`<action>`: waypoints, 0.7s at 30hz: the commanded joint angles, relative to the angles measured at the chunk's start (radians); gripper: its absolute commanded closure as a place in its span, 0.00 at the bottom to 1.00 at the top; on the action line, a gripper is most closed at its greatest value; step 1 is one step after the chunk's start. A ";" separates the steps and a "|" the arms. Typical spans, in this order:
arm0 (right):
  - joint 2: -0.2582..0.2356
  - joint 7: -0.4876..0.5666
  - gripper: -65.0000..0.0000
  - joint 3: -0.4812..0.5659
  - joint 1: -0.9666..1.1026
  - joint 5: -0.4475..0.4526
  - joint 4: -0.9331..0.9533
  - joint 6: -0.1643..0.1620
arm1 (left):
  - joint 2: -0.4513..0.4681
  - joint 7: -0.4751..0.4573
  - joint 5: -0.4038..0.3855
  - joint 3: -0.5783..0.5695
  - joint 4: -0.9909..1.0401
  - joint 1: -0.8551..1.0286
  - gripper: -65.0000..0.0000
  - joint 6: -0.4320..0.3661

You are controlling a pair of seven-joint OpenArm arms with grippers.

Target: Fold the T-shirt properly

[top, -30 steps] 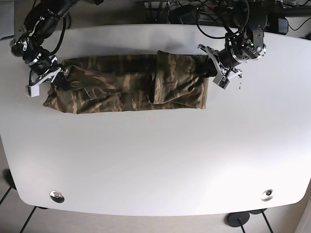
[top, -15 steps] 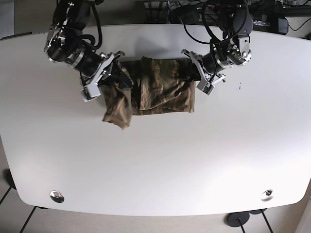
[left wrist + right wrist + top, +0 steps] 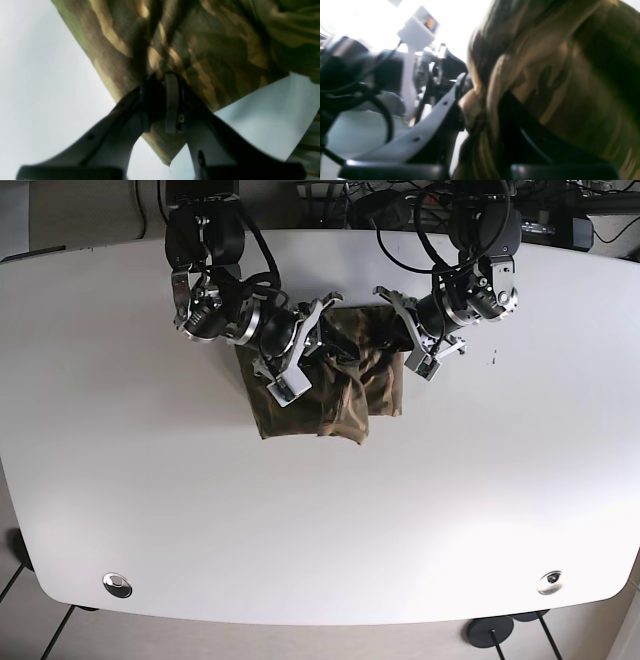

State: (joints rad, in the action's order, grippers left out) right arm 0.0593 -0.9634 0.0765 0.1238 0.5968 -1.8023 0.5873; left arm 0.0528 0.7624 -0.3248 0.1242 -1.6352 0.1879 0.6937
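Since half a second ago, the right gripper (image 3: 322, 340) has swung far across the bench (image 3: 320, 520), from the T-shirt's outer end to just beside the left gripper (image 3: 405, 340), dragging cloth with it. The T-shirt (image 3: 325, 385), then a wide strip with one tail hanging down, is now a compact bundle between the two grippers at the far middle of the bench, its carried end doubled over the rest. The left gripper has barely shifted.

The T-shirt is soft camouflage fabric in olive, brown and tan streaks, rumpled into loose folds, with uneven lower edges. The bench is a smooth white surface with rounded corners.

In the left wrist view, the left gripper (image 3: 163, 100) is pressed together, pinching a corner of the T-shirt (image 3: 200, 50), a point of cloth hanging below the fingers (image 3: 172, 100). In the right wrist view, the right gripper (image 3: 480, 110) is closed on a bunched ridge of the T-shirt (image 3: 570, 87), the fabric draped over one dark finger; the view is blurred.
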 commanded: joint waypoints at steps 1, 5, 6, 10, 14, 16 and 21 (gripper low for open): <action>0.027 0.047 0.97 -0.001 -0.028 0.008 0.014 0.007 | 0.000 -0.014 -0.012 -0.001 -0.012 -0.008 0.89 0.004; 0.034 0.047 0.94 0.006 -0.068 -0.002 0.080 0.007 | 0.000 -0.014 -0.013 0.001 -0.013 -0.008 0.89 0.004; 0.034 0.047 0.88 0.006 -0.068 -0.002 0.089 0.007 | -0.001 -0.014 -0.015 0.001 -0.013 -0.008 0.89 0.004; 0.026 0.047 0.45 0.047 -0.068 -0.002 0.089 0.007 | 0.000 -0.014 -0.018 0.002 -0.018 -0.012 0.89 0.004; 0.026 0.047 0.17 0.067 -0.062 -0.002 0.034 0.007 | -0.001 -0.014 -0.020 0.004 -0.026 -0.015 0.89 0.004; 0.026 0.045 0.17 0.069 -0.054 0.001 -0.004 0.007 | -0.001 -0.014 -0.020 0.004 -0.078 -0.015 0.89 0.004; 0.004 0.045 0.17 0.067 -0.036 0.002 -0.073 0.007 | 0.005 -0.013 -0.020 0.239 -0.307 0.028 0.89 0.004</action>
State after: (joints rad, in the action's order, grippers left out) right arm 0.0601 -0.9390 0.1432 0.0971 0.5804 -1.8553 0.5873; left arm 0.0570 0.7532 -0.3363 0.3851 -1.9301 0.2108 0.6933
